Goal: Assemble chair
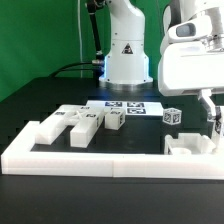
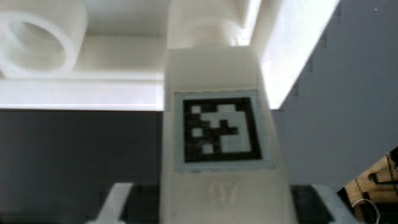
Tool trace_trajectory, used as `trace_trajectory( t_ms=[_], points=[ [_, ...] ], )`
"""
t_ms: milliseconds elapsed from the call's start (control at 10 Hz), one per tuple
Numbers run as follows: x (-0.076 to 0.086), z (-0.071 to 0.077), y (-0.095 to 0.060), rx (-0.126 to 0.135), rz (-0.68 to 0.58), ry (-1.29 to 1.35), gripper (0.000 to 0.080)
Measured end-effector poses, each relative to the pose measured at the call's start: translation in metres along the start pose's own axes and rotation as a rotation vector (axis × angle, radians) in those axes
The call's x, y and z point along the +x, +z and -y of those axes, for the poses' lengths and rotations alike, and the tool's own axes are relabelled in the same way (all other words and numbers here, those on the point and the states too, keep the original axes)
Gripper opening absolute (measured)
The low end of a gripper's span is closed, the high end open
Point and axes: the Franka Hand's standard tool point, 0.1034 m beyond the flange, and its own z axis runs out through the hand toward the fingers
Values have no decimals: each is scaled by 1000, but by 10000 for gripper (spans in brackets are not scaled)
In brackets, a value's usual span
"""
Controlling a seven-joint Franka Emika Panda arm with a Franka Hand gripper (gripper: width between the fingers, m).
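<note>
In the wrist view a white chair bar (image 2: 221,90) with a black-and-white tag runs between my gripper's (image 2: 221,204) fingers. The jaws are closed on the bar, with a finger on each side. Beyond the bar lies a white chair slab (image 2: 107,85) with a round-holed piece (image 2: 45,45). In the exterior view my gripper (image 1: 211,124) hangs at the right, over a white chair part (image 1: 190,143) by the border rail. More chair parts (image 1: 78,124) lie at the left, and a small tagged block (image 1: 173,116) sits mid-right.
The long white border rail (image 1: 110,160) runs along the front. The marker board (image 1: 126,106) lies flat before the robot base (image 1: 127,50). Another tagged chair piece (image 1: 115,118) sits near the board. A black cable curls at the back left.
</note>
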Motion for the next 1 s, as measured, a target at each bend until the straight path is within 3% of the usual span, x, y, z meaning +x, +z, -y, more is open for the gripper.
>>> trace_trajectory(
  t_ms=[100,200,500,1000],
  points=[
    [0,0,0,0,0,-3,405],
    [0,0,0,0,0,-6,590],
    [0,-2,-1,-2,0,-27,648],
    [20,-7,-20,5,66,-56,649]
  ],
)
